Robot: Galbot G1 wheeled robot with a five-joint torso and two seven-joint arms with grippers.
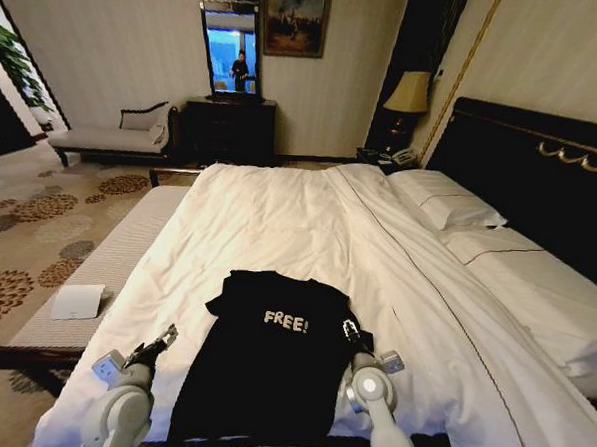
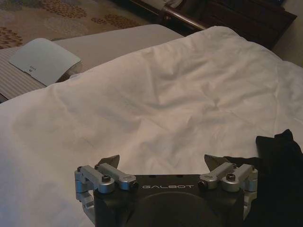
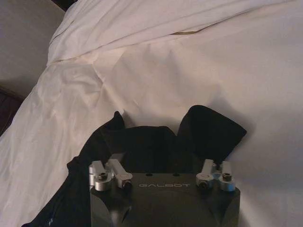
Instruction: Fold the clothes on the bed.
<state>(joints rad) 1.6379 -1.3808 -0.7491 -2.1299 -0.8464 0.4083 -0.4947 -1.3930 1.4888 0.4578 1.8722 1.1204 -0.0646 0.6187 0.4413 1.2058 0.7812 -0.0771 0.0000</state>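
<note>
Head view shows the black short-sleeved T-shirt [image 1: 271,367] of soft fabric, with white "FREE!" letters on the chest, lying flat on the white duvet [image 1: 308,224] near the foot of the large bed [image 1: 542,156] with the dark wooden headboard. The collar of the shirt points toward the far side of the bed, and its lower edge is close to the robot.

The left gripper [image 1: 155,344] is just beside the left edge of the shirt, low over the duvet. In the left wrist view the left gripper [image 2: 162,161] has its fingers [image 2: 110,160] spread wide apart, with only white duvet between them, and the black fabric [image 2: 279,156] lies at one side.

The right gripper [image 1: 351,331] is at the right sleeve of the shirt. In the right wrist view the right gripper [image 3: 163,165] is over the black sleeve [image 3: 208,127]; its fingers are apart, not closed on the fabric.

A white flat card [image 1: 78,301] lies on the pale striped bench [image 1: 106,264] beside the bed.
</note>
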